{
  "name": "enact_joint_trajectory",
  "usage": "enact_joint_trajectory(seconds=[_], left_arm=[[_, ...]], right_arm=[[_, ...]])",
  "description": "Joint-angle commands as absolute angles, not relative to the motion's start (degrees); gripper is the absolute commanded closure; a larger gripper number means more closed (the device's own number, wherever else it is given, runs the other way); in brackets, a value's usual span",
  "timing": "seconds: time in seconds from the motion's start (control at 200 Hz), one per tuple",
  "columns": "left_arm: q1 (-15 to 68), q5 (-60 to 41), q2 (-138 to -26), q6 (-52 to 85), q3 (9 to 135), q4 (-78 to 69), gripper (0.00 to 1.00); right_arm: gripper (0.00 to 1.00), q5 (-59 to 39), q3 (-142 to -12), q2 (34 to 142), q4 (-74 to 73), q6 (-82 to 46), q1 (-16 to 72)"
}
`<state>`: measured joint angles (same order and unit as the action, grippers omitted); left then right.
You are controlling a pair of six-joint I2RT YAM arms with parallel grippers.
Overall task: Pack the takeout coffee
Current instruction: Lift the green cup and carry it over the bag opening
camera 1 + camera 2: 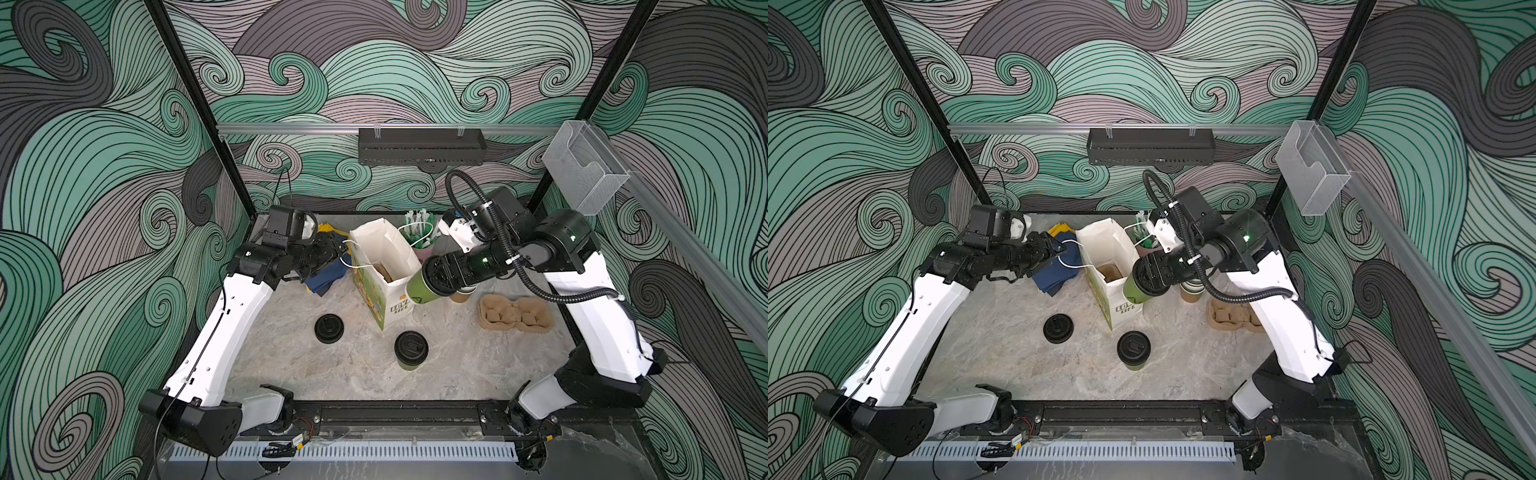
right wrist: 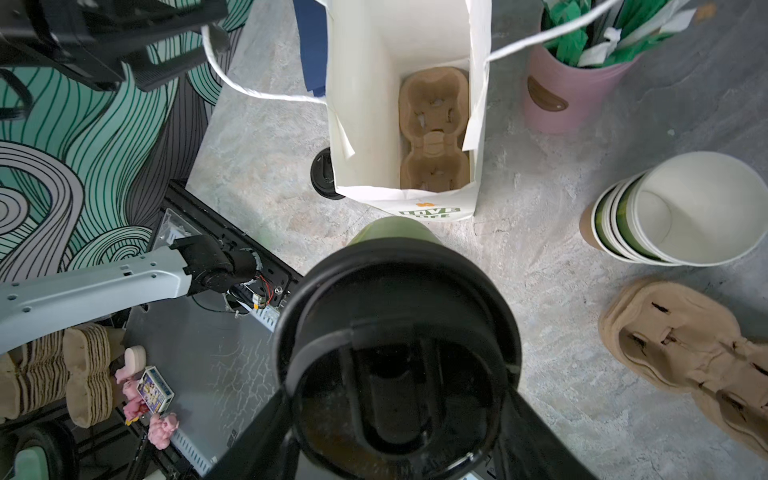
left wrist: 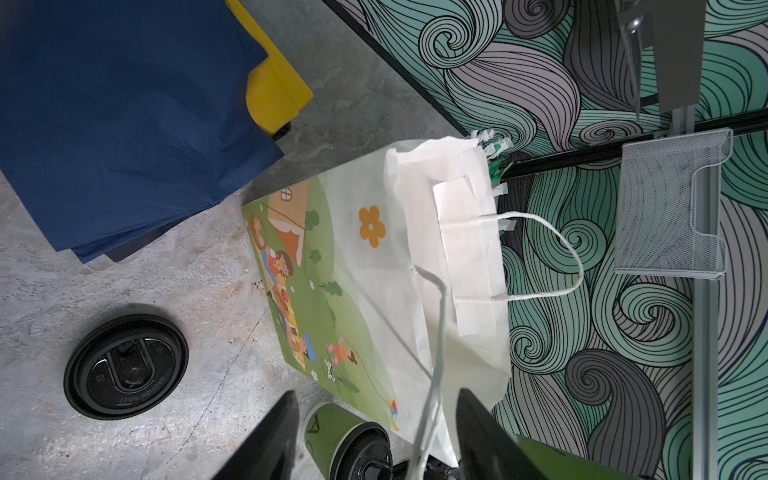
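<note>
At the right gripper: fingers clamped on either side of the held cup, right at its black lid. Lid faces the wrist camera, green body points away.
Held cup pose: tilted, off the table, against or just beside the near end of the paper bag. Contact unclear. It's outside the bag.
Paper bag: upright, mouth open, brown carrier lying at the bottom.
Left gripper: fingers apart. The bag's white handle runs through the gap, not pinched.
Second cup: upright on the table, lid on, on the near side of the bag, well apart from both grippers.
Loose lid: flat on the table, left of the second cup.
Further out: lidless cup stack and spare carriers right of the bag, pink cup of wrapped straws behind it, blue napkins on its left.
</note>
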<state>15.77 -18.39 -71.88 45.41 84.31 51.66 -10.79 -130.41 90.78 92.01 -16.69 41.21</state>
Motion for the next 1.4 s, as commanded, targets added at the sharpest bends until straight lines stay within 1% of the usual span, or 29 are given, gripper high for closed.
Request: enact_joint_trajectory(seconds=[0.0,0.39,0.61,0.83,0.955,1.105,1.396], left_arm=[[15.36,-19.94,-72.33,43.94,85.47,52.91,0.42],[15.32,-21.75,-72.09,44.2,84.07,52.12,0.6],[15.34,-22.66,-71.8,44.6,83.21,51.36,0.74],[15.31,-24.23,-71.7,44.53,82.62,50.69,0.84],[15.35,-24.69,-71.78,44.48,82.62,50.45,0.87],[15.35,-25.05,-71.89,44.48,82.67,50.27,0.89],[15.3,-25.42,-71.89,44.41,82.24,50.53,0.91]], right_arm=[[0.35,-12.12,-134.6,93.24,102.68,-14.69,41.45],[0.36,-10.65,-150.06,105.45,102.59,-14.87,41.45],[0.36,-7.1,-152.0,110.18,102.63,-15.98,41.49],[0.36,-3.13,-154.39,115.22,102.57,-17.78,41.53],[0.38,-2.72,-155.7,118.13,102.56,-18.26,41.65],[0.39,-3.04,-156.01,120.85,102.63,-18.54,42.25],[0.4,-1.44,-155.32,124.6,102.6,-19.16,43.53]])
